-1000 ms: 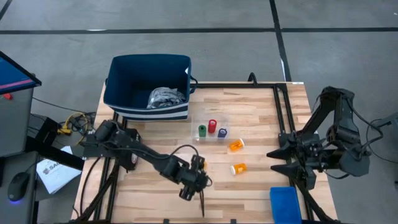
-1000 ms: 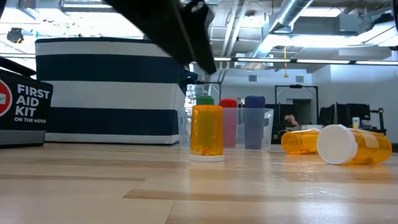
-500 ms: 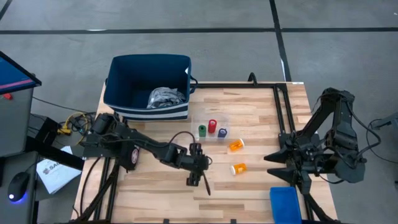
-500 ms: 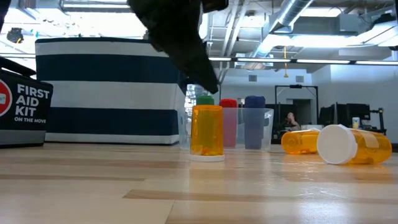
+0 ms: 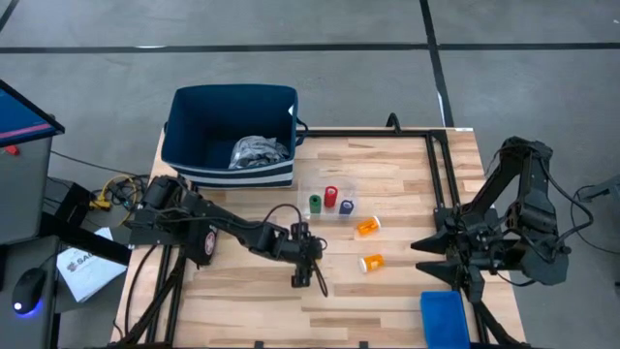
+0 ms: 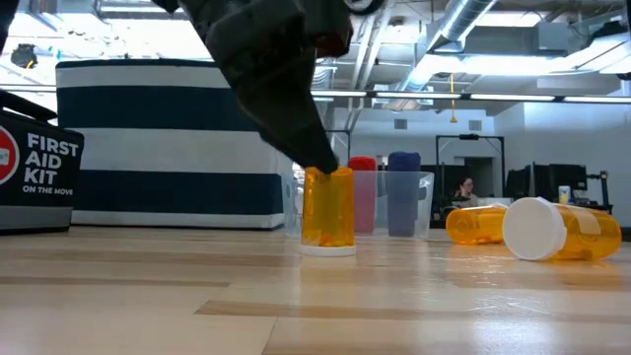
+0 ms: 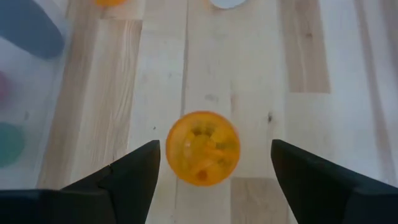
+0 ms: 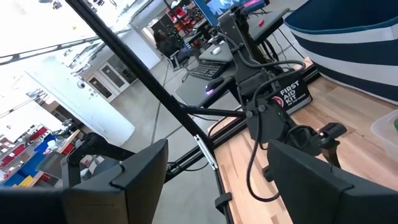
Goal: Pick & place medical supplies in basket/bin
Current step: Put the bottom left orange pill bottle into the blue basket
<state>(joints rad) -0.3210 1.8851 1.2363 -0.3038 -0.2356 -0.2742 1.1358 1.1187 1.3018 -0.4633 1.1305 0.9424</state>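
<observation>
Left claw hangs open right over an upright orange bottle near mid-tabletop, bottle axis vertical and centred between the fingers; right claw, open too, waits well off to the right.

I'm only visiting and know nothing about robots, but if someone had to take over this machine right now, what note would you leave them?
Left gripper: open, over the upright orange pill bottle near the table's middle, not gripping it yet.
Right gripper: open, holding nothing, waiting at the table's right edge.
Done: the grey-blue cloth bundle lies in the navy basket.
Left: the upright bottle, two orange bottles lying on their sides, and the green, red and blue cylinders in the clear tray.
The small blue bin sits at the front right.
</observation>
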